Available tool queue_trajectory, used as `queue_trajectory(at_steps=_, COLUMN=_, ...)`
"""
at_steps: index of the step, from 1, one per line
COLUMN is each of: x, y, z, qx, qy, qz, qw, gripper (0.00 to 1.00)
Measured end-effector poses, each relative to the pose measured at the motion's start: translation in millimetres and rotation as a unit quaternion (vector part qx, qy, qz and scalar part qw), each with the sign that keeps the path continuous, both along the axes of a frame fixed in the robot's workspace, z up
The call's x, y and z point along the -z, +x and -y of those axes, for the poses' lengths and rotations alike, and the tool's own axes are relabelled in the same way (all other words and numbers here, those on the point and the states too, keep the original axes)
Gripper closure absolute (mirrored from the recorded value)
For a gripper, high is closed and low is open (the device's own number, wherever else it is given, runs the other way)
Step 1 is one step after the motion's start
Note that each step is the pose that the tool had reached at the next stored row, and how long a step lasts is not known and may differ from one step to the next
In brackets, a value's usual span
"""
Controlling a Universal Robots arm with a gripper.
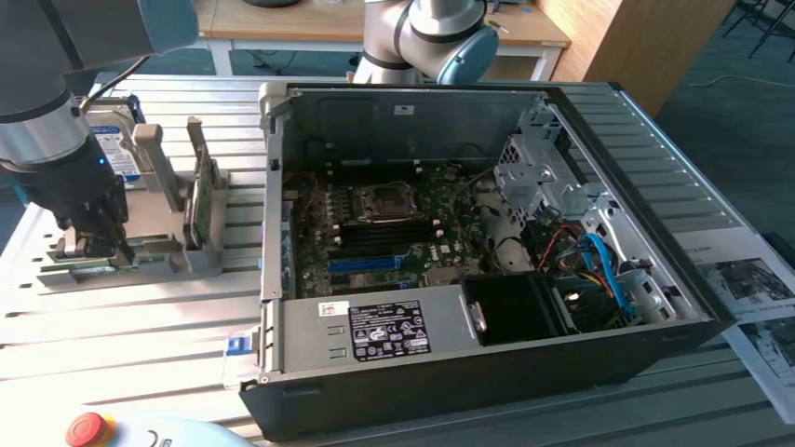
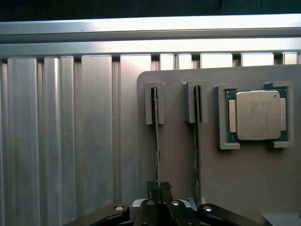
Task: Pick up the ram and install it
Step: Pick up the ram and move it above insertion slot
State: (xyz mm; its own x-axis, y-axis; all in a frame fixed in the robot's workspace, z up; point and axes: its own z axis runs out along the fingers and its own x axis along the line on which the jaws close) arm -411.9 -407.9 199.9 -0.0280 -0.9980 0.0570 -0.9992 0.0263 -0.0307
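**Jaws clamped on ram, stick seated in holder**

Exterior view. Arm (image 1: 50, 140) reaches down at the exterior view's left, over the near end of a grey holder (image 1: 162, 265) on the slatted table (image 1: 125, 326). Jaws sit low among the holder's parts, and their gap is hard to read from this side. Hard drive (image 1: 118, 154) stands at the holder's far side; its blue-white label is unreadable. Open computer case (image 1: 497, 382) sits just beside the holder with the motherboard (image 1: 423, 237) exposed. CPU socket (image 1: 379, 202) is mid-board, with dark memory slots (image 1: 367, 264) near it. Black-and-white rating label (image 1: 389, 331) on the power supply has print too small to read. White sticker (image 1: 404, 110) on the case's far wall is also unreadable. Red button (image 1: 89, 428) sits at the table's near edge. Printed sheets (image 1: 751, 279) lie at the exterior view's right. No brand name is legible anywhere.

Wrist view. Ram (image 2: 156, 141) stands on edge in its slot, far end caught in a bracket (image 2: 154, 101). Jaws are closed on its middle, one pad on each side. Second stick (image 2: 197, 146) stands parallel, just beside, between the ram and the CPU (image 2: 257, 115). The CPU lies flat in its own pocket, its faint lid printing not legible.

Judgement: the step in hand is the grasp and pull from the holder. Doing it well calls for:
- pads square on the board's faces;
- the stick held upright;
- travel in line with the bracket, so nothing binds;
- no contact with the second stick.
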Motion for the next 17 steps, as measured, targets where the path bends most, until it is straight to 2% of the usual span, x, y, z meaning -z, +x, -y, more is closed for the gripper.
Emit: queue_trajectory(at_steps=17, x=-11.4, y=-0.1, z=0.0, qx=0.000, qy=-0.0001, qz=-0.0002, qw=1.0000, gripper=0.88)
